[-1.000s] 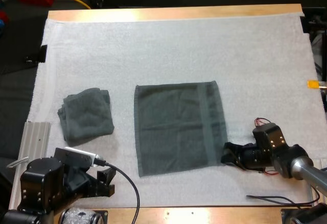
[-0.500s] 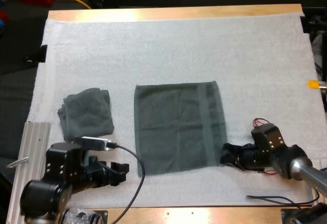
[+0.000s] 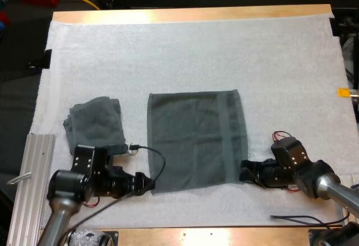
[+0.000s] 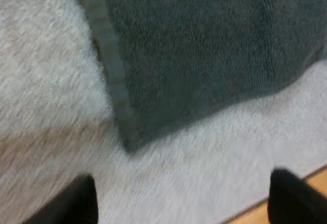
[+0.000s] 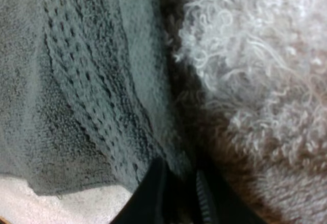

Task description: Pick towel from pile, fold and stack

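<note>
A white mat [image 3: 190, 50] covers my wooden table [image 3: 190, 14], whose far edge glares. A ribbed metal rail [image 3: 35, 162] lies at my left.

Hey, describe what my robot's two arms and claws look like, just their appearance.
The left arm and right arm each have a grey metallic tube forearm ending in a blocky black wrist housing dotted with small silver screws. The left claw and right claw are black, each with two dark fingers.
</note>
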